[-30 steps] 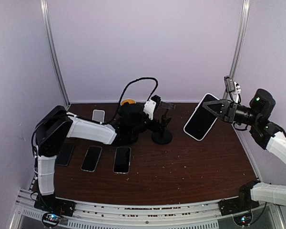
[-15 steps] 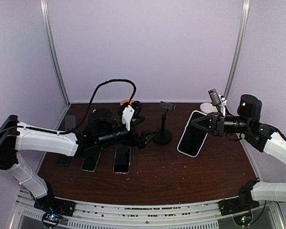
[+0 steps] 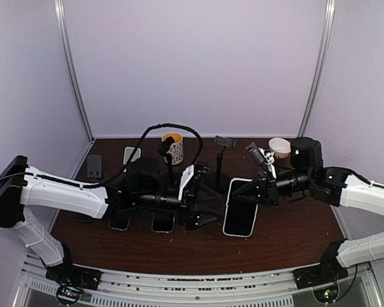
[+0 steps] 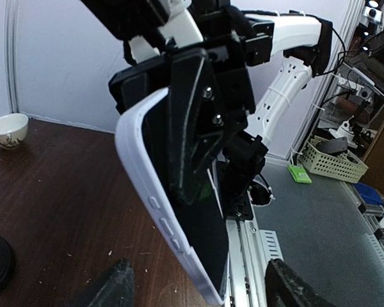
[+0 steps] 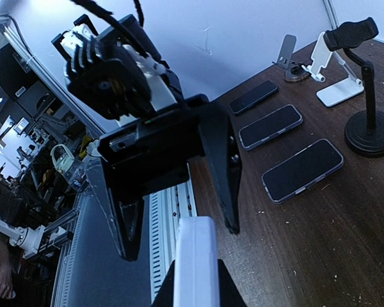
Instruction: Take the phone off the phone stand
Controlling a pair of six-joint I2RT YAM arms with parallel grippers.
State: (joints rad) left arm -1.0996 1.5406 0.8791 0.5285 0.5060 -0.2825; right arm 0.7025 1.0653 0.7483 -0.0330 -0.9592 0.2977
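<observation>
Top camera first: the right gripper [image 3: 255,194] has dropped from high on the right and now has the white-cased black-screened phone [image 3: 240,216] low over the dark brown wooden tabletop [image 3: 288,233], in front of the black pole-and-disc phone stand [image 3: 220,167]. The stand's clamp is bare, so I'd call the removal done, with only a set-down or handover left. The left gripper [image 3: 205,203] has swung off the stand and sits just beside the phone.

Left wrist camera: my fingers [image 4: 118,288] are spread wide with nothing between them. The phone [image 4: 179,217] hangs tilted dead ahead, showing a glossy white rim, side buttons and dark glass. The right gripper's black fingers [image 4: 191,128] are pinched across its upper half.

Right wrist camera: only the phone's white edge [image 5: 195,262] shows at the bottom, clamped. The left gripper [image 5: 179,208] gapes straight at it. I can't tell whether the phone touches the tabletop yet
</observation>
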